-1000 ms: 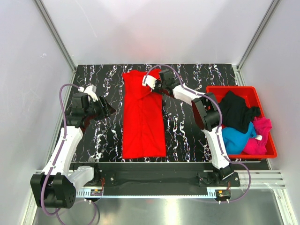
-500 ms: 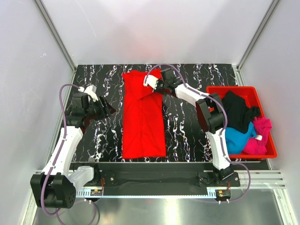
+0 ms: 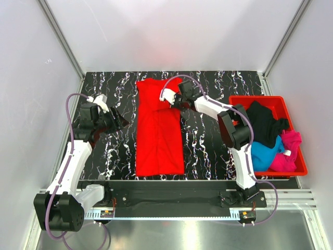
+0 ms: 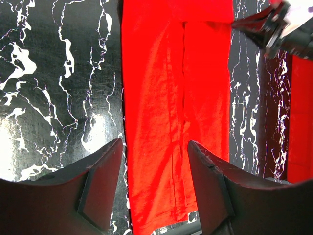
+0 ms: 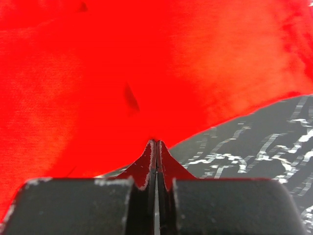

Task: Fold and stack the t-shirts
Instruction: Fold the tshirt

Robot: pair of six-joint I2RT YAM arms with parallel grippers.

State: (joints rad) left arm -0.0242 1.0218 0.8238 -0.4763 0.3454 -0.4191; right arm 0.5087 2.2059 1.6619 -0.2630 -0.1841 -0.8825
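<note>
Marbled black table [image 3: 104, 83] carries the red tee [image 3: 158, 130], a long strip at centre. Its far-right flap, raised a second ago, now lies flat, its edge pinched in the closed right gripper [image 3: 169, 96]; that fold looks done. Left gripper [image 4: 154, 144] hovers open alongside.

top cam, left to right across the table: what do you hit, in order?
left fingers → red t-shirt → red bin
</note>
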